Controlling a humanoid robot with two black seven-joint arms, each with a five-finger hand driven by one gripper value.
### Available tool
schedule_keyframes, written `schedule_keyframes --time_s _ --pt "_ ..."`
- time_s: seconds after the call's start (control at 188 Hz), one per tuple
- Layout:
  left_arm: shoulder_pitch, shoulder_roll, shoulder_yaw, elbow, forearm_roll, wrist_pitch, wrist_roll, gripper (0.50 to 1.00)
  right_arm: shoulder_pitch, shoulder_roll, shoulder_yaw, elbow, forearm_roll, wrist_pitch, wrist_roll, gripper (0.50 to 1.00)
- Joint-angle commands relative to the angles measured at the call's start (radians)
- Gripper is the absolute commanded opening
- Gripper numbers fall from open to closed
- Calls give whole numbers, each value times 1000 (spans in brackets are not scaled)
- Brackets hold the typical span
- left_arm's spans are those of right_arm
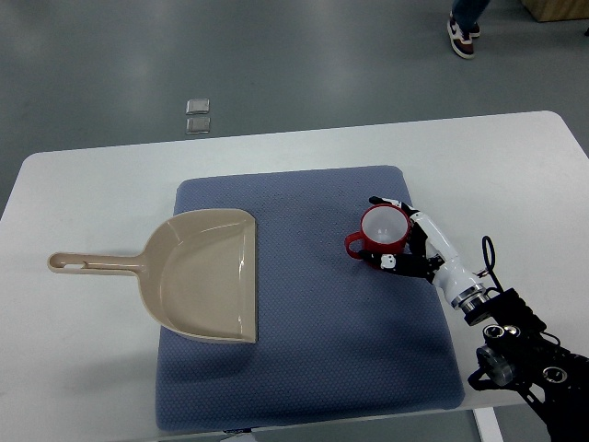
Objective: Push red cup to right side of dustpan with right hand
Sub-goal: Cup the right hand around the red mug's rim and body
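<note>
A red cup [379, 235] with a white inside stands upright on the blue mat [313, 350], its handle pointing left. It sits to the right of the beige dustpan [204, 273], with a stretch of mat between them. My right hand [405, 241] comes in from the lower right and cups the right side of the cup. Its fingers [390, 262] curve around the cup's near and far sides and touch it. The dustpan lies flat with its handle pointing left and its open mouth facing right. My left arm does not show.
The mat lies on a white table [83, 193]. A person's shoe [462, 37] shows on the grey floor at the top right. A small floor fitting [198, 116] lies beyond the table's far edge.
</note>
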Motion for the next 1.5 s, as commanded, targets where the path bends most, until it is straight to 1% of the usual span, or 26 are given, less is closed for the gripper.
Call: schedule_keyframes --time_s 0.0,0.218,0.356,0.5,0.745,1.069,1.495 --pt "0 0 0 0 0 0 0 1000 19 5 0 -15 7 -19 0 928" --pt "0 0 0 0 0 0 0 1000 26 15 3 -37 10 -19 0 928" --pt "0 0 0 0 0 0 0 1000 24 16 6 -38 14 -10 0 926" --pt "0 0 0 0 0 0 0 1000 24 15 0 -40 76 -1 0 926" --pt "0 0 0 0 0 0 0 1000 21 18 2 -40 81 1 0 926" --pt "0 0 0 0 0 0 0 1000 15 70 -5 -40 81 -5 0 928" --pt "0 0 0 0 0 0 0 1000 15 91 -14 -38 81 -9 0 926"
